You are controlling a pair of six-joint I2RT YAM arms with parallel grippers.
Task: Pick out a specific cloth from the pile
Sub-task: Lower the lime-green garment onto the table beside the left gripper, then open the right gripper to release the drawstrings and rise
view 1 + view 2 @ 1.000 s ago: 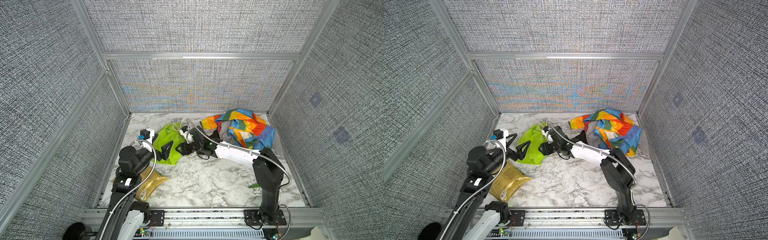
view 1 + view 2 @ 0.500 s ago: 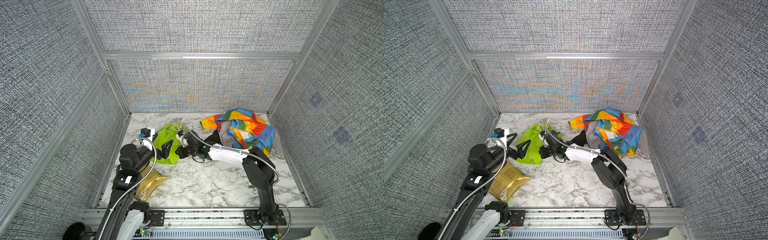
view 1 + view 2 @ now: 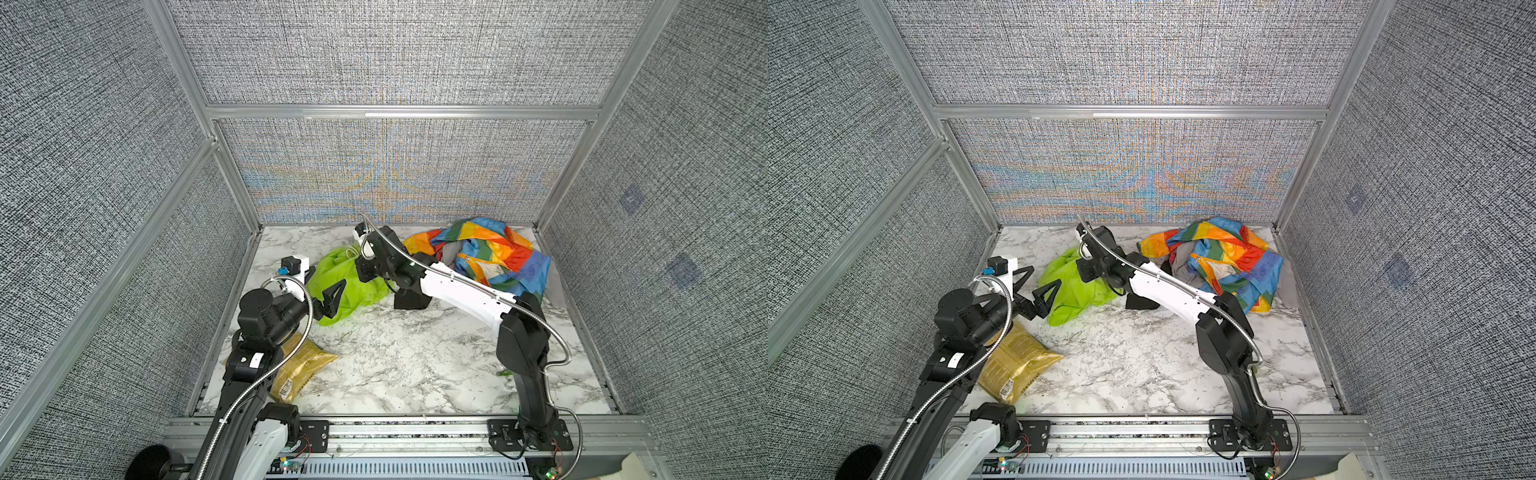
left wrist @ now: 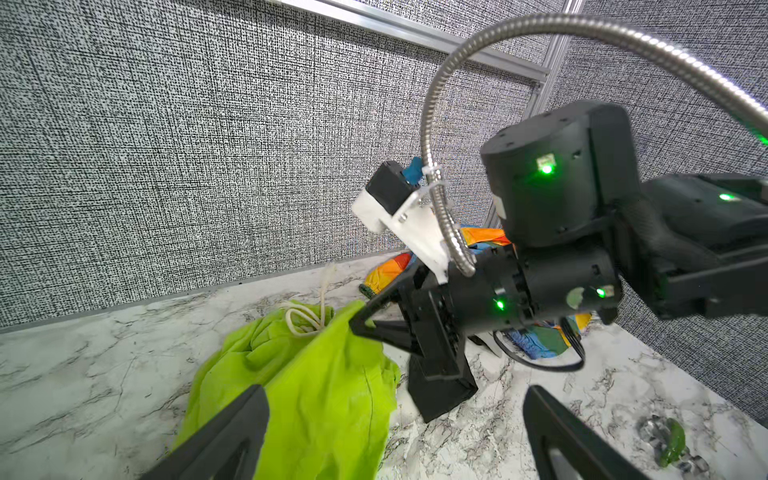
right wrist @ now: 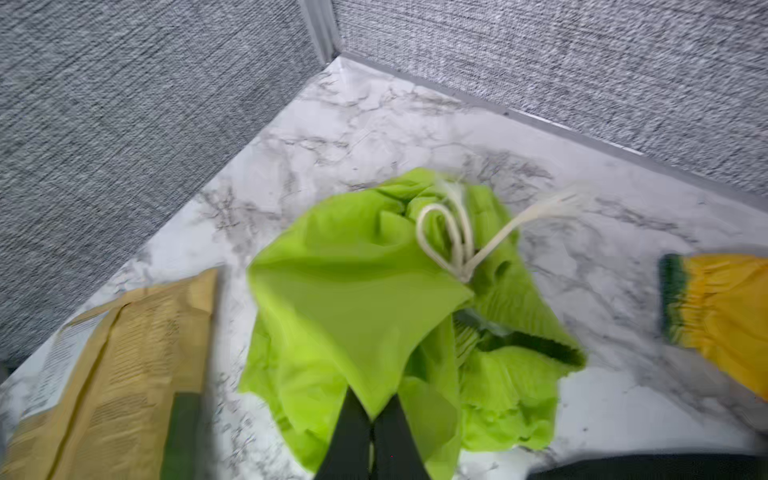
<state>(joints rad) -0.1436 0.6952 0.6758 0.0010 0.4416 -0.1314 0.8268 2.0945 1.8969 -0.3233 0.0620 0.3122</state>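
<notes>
The lime-green cloth point(image 3: 347, 286) point(image 3: 1073, 286) with white drawstrings point(image 5: 453, 241) lies on the marble at the back left, apart from the pile point(image 3: 490, 253) point(image 3: 1225, 257) of rainbow, grey and black fabric. My right gripper point(image 5: 372, 419) point(image 3: 362, 272) is shut on a fold of the green cloth and pulls it into a peak point(image 4: 353, 316). Just in front of the cloth, my left gripper point(image 3: 322, 286) point(image 4: 395, 440) is open, both fingers clear of the green fabric and nothing held.
A yellow packet point(image 3: 303, 365) point(image 5: 116, 365) lies at the front left beside the left arm. A black cloth point(image 3: 409, 299) sits under the right forearm. A small green scrap point(image 3: 505, 374) lies near the right arm's base. Grey walls close in on three sides.
My right gripper reached left to the green cloth, shut on it, then drew up and back, lifting the fabric into a peak. The left arm has barely moved.
</notes>
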